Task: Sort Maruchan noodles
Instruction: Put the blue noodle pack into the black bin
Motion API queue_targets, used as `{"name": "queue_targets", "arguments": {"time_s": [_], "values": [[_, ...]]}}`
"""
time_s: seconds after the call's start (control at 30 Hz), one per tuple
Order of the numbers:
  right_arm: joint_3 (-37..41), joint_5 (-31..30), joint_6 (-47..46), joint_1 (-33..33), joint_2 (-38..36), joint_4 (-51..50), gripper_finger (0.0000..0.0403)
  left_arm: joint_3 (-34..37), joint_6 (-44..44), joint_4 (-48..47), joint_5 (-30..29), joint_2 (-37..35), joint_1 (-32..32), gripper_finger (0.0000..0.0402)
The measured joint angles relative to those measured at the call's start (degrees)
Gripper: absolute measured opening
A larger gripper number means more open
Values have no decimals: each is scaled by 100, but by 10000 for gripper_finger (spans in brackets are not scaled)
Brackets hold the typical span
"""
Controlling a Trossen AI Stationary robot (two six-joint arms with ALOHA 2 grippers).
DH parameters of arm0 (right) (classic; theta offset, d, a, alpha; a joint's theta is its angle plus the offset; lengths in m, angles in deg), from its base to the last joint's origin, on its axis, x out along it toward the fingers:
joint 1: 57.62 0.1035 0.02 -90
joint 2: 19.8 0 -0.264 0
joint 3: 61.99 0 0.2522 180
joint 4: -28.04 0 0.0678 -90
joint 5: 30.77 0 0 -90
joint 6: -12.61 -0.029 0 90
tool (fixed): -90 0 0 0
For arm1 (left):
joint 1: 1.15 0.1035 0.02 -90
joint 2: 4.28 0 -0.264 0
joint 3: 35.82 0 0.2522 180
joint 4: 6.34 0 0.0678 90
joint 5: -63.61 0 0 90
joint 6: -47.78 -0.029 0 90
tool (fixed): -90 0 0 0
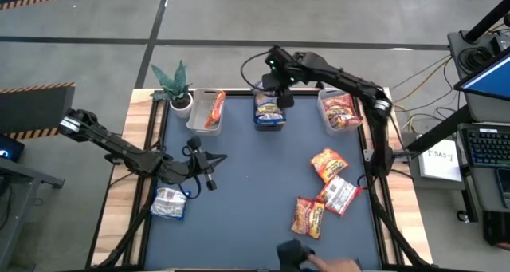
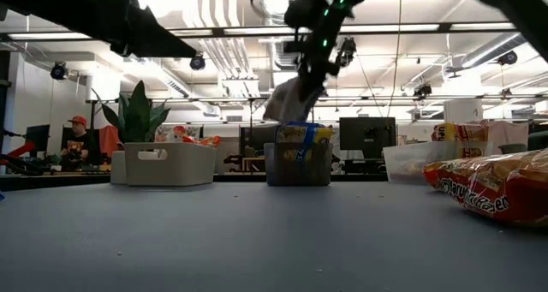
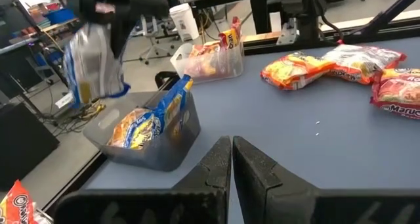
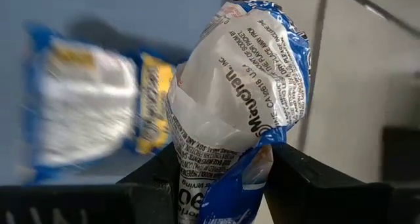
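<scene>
High view shows the right claw (image 1: 276,96) above the middle clear plastic bin (image 1: 269,120) at the far edge of the dark blue surface (image 1: 255,192), pinching a blue-and-white crinkled plastic ramen packet (image 4: 233,99) that hangs over the blue-yellow packets already inside. Three red-orange packets (image 1: 327,192) lie on the right. The left claw (image 1: 209,176) rests pressed together, near a silvery-white packet (image 1: 169,203).

A crinkled, glossy white-and-blue plastic noodle packet (image 4: 233,99) sits between matt black gripper fingers (image 4: 295,184), above a translucent grey plastic bin (image 3: 147,142) on the smooth matt blue tabletop (image 1: 255,192) edged with pale wood.
</scene>
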Motion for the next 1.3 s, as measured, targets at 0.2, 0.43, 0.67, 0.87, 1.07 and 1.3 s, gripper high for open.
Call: {"name": "queue_targets", "arguments": {"time_s": [0.2,0.43,0.67,0.87,1.07,1.3], "values": [[-712,-73,713,-290,985,-366,140,0,145,-168,-4,4,0,0],[-1033,-576,751,-484,1538,-560,140,0,326,-284,-4,44,0,0],[-1036,-743,681,-541,1571,-529,141,0,381,-295,-6,138,-1,0],[-1036,-768,544,-534,1571,-376,150,0,385,-295,-6,179,0,0],[-1036,-811,361,-541,1571,-370,191,0,407,-295,-6,179,-2,0],[-1036,-1392,307,-538,1569,-208,221,-2,407,-293,-6,179,-1,0]]}}
